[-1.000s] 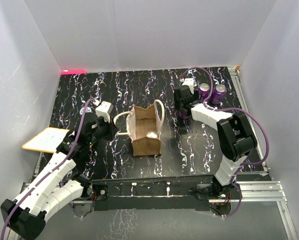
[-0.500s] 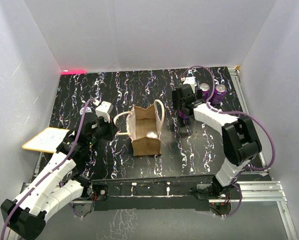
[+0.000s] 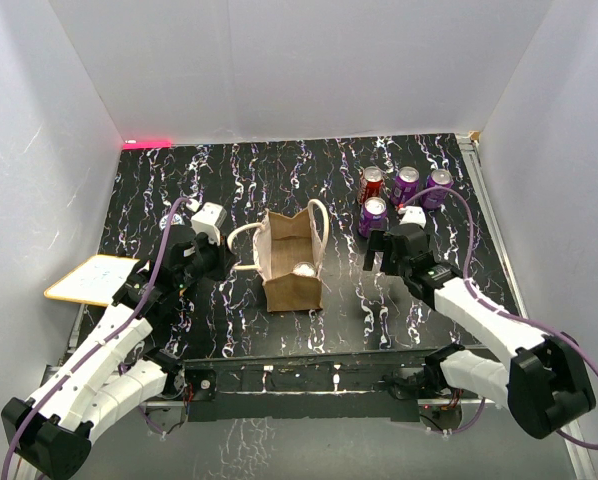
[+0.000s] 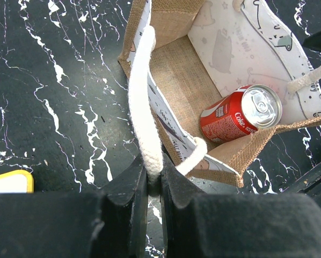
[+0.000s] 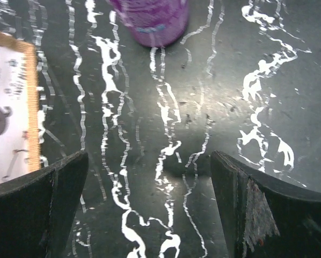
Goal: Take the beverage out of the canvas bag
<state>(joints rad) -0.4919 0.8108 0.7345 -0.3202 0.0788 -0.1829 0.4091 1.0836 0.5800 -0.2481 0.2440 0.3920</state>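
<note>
The tan canvas bag (image 3: 292, 275) stands upright in the middle of the table, with cream handles. A red Coke can (image 4: 241, 113) lies inside it; its silver top shows in the top view (image 3: 304, 270). My left gripper (image 3: 224, 262) (image 4: 154, 173) is shut on the bag's left rope handle (image 4: 143, 107) and holds it out to the left. My right gripper (image 3: 379, 258) (image 5: 150, 183) is open and empty, low over the table just right of the bag. The bag's edge (image 5: 10, 107) shows at its left.
Several cans stand at the back right: a red one (image 3: 371, 183), two purple ones (image 3: 406, 184) (image 3: 438, 187), and a nearer purple one (image 3: 373, 216) (image 5: 150, 16) just beyond my right gripper. A yellow-edged white board (image 3: 91, 278) lies at the left edge.
My right gripper has drawn back from the cans toward the near side, leaving a purple can standing by the others. The left gripper and the bag have not moved.
</note>
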